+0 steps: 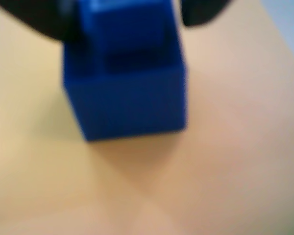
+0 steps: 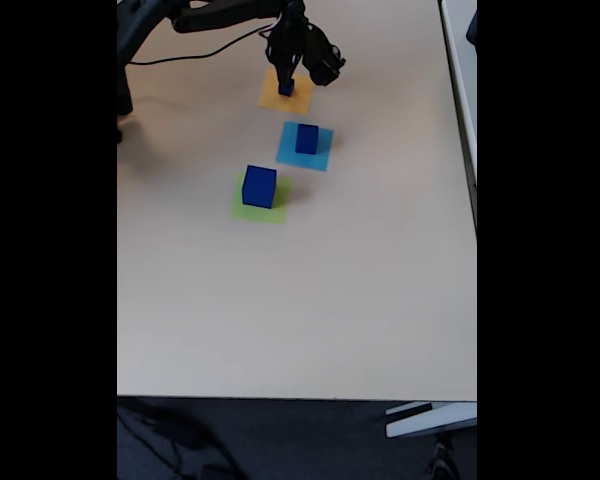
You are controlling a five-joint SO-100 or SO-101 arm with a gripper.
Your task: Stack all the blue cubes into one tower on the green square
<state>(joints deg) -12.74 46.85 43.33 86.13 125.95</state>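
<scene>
Three dark-blue cubes stand on the pale beige tabletop (image 2: 300, 300), each on its own flat paper-like square. In the fixed view the large blue cube (image 2: 259, 187) sits on the lime-green square (image 2: 242, 209), the medium blue cube (image 2: 307, 139) on the light-blue square (image 2: 320, 158), and the small blue cube (image 2: 286, 88) on the orange square (image 2: 268, 97). So: three cubes, three squares, one black arm. The three squares run in a slanting line, near one another but apart, none touching.

The black two-finger gripper (image 2: 289, 78) hangs right over the small cube, its tips at the cube's sides; the claw is part open, with the cube between its fingers. The blurred wrist view shows that cube (image 1: 130, 93) close up on the orange paper (image 1: 210, 161), with dark gripper parts at the top edge.

Much bare table lies open toward the near edge and to the right of the squares. A black cable (image 2: 195, 52) trails on the table by the arm.
</scene>
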